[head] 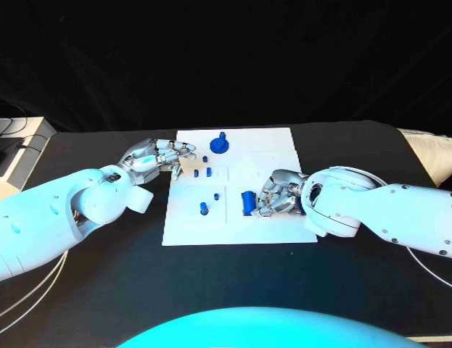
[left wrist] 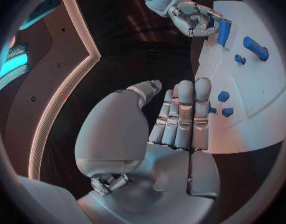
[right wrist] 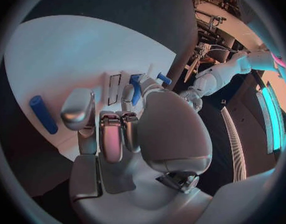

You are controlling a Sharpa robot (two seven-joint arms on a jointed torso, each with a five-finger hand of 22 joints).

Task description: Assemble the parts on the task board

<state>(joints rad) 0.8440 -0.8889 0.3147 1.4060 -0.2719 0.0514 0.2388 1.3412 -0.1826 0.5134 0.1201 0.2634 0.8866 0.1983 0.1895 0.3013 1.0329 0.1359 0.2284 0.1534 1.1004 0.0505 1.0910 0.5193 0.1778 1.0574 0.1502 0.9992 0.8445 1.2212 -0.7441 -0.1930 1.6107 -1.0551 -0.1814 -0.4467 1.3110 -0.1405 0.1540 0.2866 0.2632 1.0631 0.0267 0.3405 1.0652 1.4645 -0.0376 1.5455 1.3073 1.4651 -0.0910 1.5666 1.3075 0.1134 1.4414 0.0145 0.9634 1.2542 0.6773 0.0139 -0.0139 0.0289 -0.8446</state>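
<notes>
- We see the left hand (head: 161,156) at the left edge of the white task board (head: 278,148), a bit above the middle of the head picture. In its wrist picture its fingers (left wrist: 187,112) lie straight and close together, with nothing in them.
- We see the right hand (head: 278,194) over the board, right of the middle. Its fingers curl beside a long blue part (head: 247,202) and touch it. We cannot tell if the hand really holds it.
- A round blue part with a stem (head: 220,143) sits near the board's top edge.
- Some small blue parts (head: 207,172) stand on the left part of the board.
- Two more small blue parts stand lower down, left of the long part.
- The board lies on the black table (head: 100,275).
</notes>
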